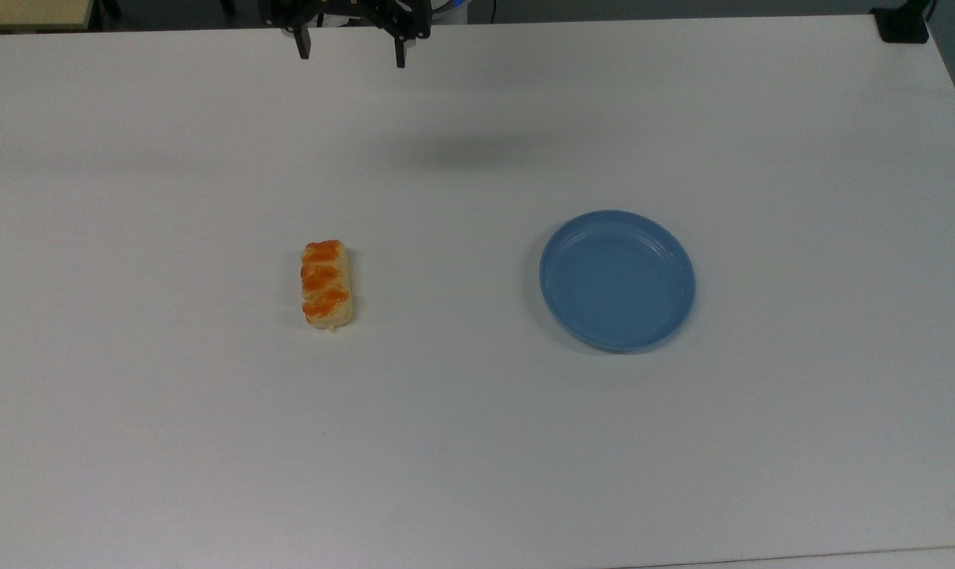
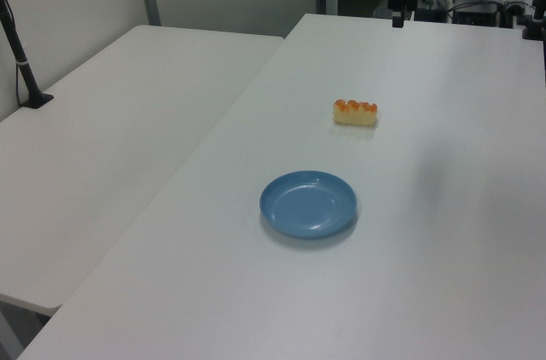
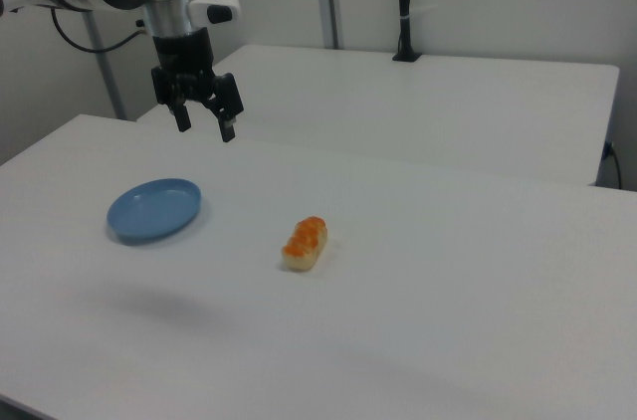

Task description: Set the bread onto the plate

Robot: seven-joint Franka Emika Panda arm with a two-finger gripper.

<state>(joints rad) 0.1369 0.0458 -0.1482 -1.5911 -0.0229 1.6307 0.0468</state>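
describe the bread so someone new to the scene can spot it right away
Start at the big white table and find the round blue plate. The bread lies apart from it, toward the top view's left: a small oblong tan bun with three glossy orange patches.

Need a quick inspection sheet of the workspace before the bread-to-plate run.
Surface: white table, bare apart from the two task items.
Bread: lying flat on the table, apart from the plate, at the top view's left of it.
Plate: upright, nothing on it.
Clutter: nothing seen.
Pincer: open, holding nothing, raised above the table's far edge in the top view.
Cables: one along a black post behind the second table.
Surroundings: second white table adjoining.
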